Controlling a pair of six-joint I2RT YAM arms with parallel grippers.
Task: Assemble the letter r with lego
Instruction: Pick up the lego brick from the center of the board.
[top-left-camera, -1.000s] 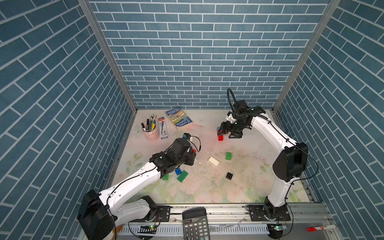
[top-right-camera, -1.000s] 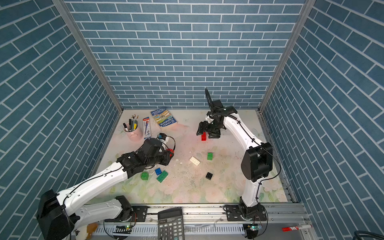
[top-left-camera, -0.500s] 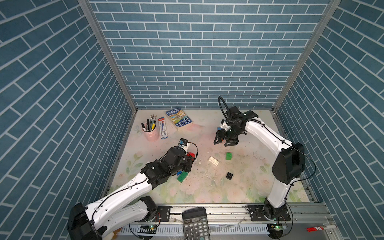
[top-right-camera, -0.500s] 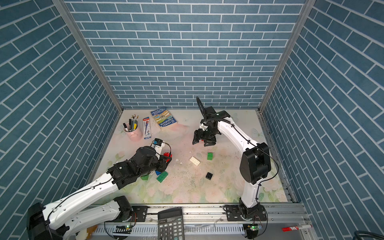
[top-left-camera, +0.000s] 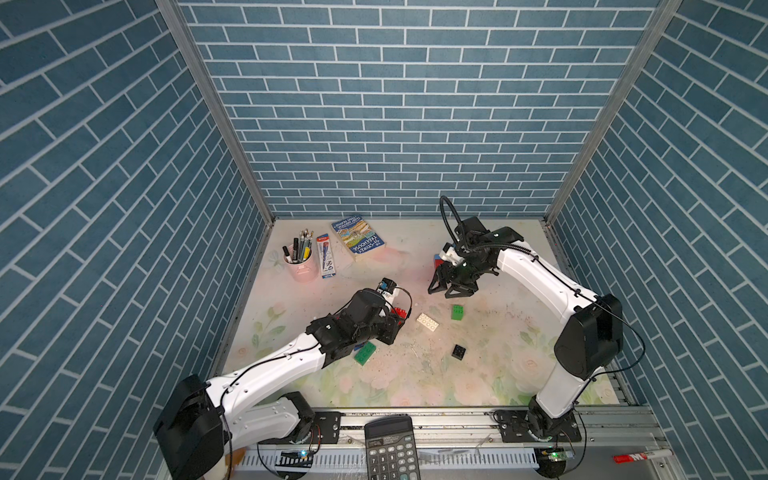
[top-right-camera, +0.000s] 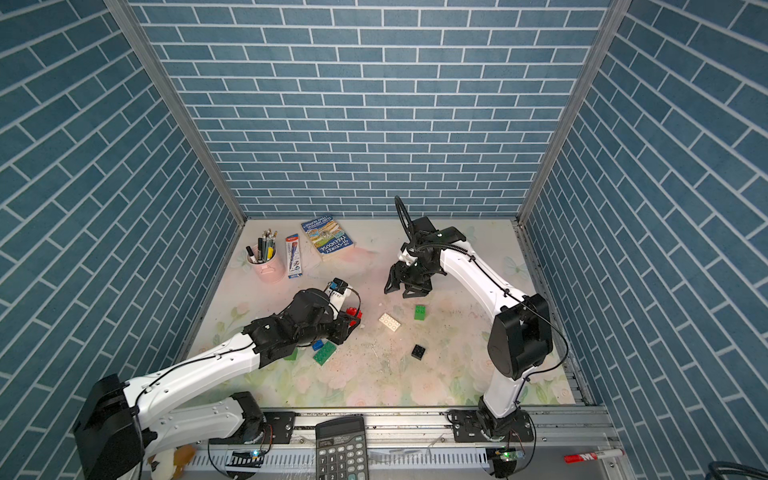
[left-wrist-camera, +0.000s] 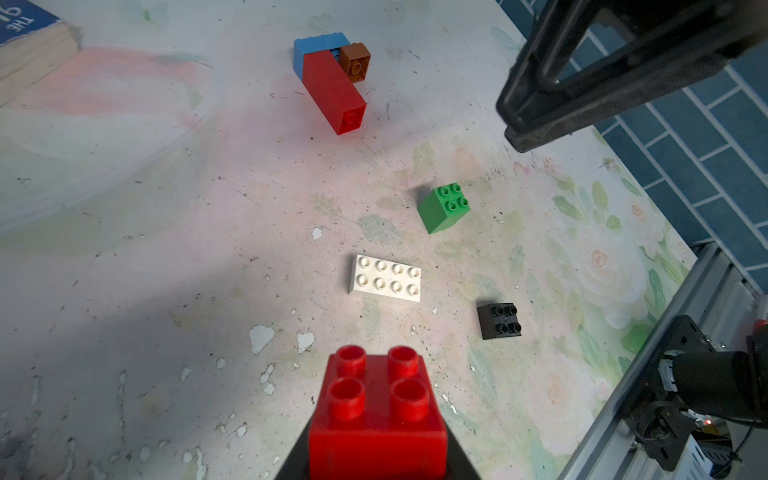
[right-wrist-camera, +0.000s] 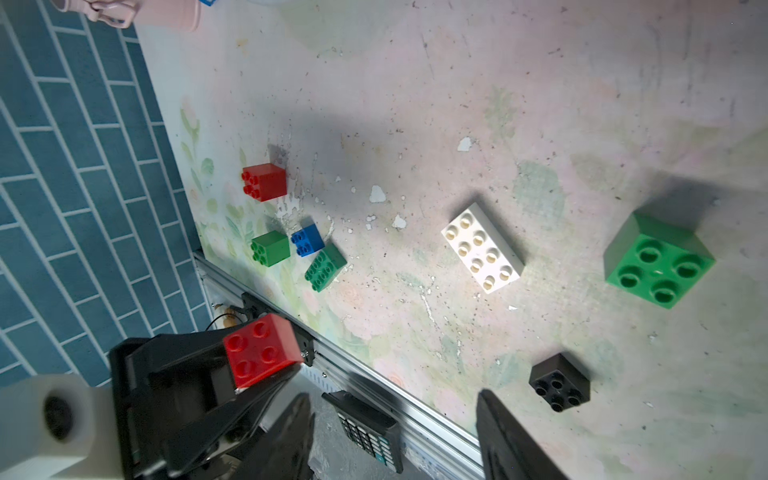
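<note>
As the left fingers (right-wrist-camera: 249, 409) stand: clenched on a red square four-stud plastic brick (left-wrist-camera: 376, 415), which they hold above the floral tabletop (top-left-camera: 498, 332).
Right fingers (right-wrist-camera: 507, 436): spread apart with nothing between them, hanging over the tabletop and touching no brick.
White oblong eight-stud brick (top-left-camera: 428, 322): lies flat with its studs up, between the two sets of fingers and just ahead of the left ones.
Green square four-stud brick (top-left-camera: 457, 312): near the white one but apart from it, on the side nearer the right fingers.
Black square four-stud brick (top-left-camera: 459, 351): alone, farther from both sets of fingers, towards the front rail.
Pressed-together group (left-wrist-camera: 332, 87): a long red brick lying on its side against a light blue one, with a small brown one touching. It sits beyond the right fingers on the back-wall side, partly hidden by them in both top views.
Behind the left fingers: a green oblong brick (top-left-camera: 365, 354), a small blue square brick (right-wrist-camera: 307, 240) and a second green square brick (right-wrist-camera: 270, 248) lie close together. A second red square brick (right-wrist-camera: 264, 181) rests a little apart from them.
</note>
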